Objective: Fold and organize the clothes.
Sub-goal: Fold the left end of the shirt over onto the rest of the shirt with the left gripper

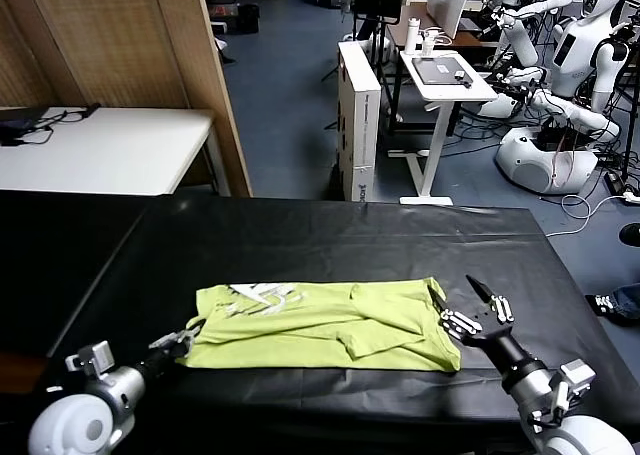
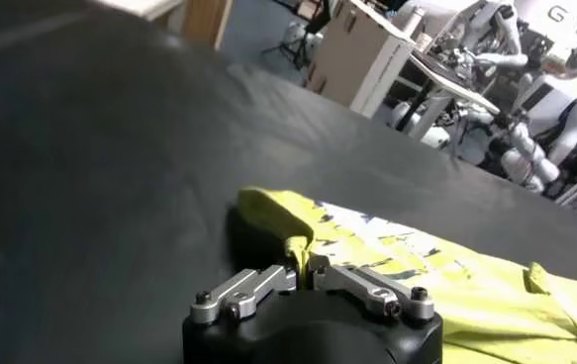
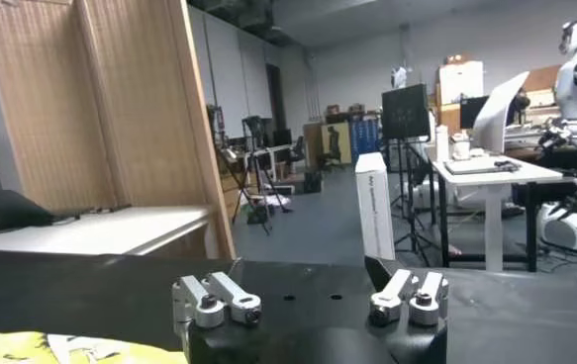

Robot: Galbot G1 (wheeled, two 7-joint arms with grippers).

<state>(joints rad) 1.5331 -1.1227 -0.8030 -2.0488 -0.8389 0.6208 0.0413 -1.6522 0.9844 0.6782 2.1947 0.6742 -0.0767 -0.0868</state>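
The T-shirt lies partly folded on my black surface, toward the near edge and about midway between the left and right edges. It is lime yellow-green, spread in a long flat band running left to right, with a sleeve and some folds bunched across its middle and right part. A white printed graphic shows on its upper left portion.

My left claw is at about the middle of the shirt's left edge, low over the surface. Its fingers are drawn together and clamped on that edge of the cloth; in the left wrist view a small ridge of yellow-green fabric stands pinched between the fingertips, with the rest of the T-shirt spreading away beyond it and the white print visible just past the pinch.

My right claw is at the shirt's right edge, just beside the cloth, nearer the right edge of the surface. Its fingers stand wide apart and hold nothing. In the right wrist view only a small patch of the T-shirt shows to the left of the claw, with black surface ahead of it.
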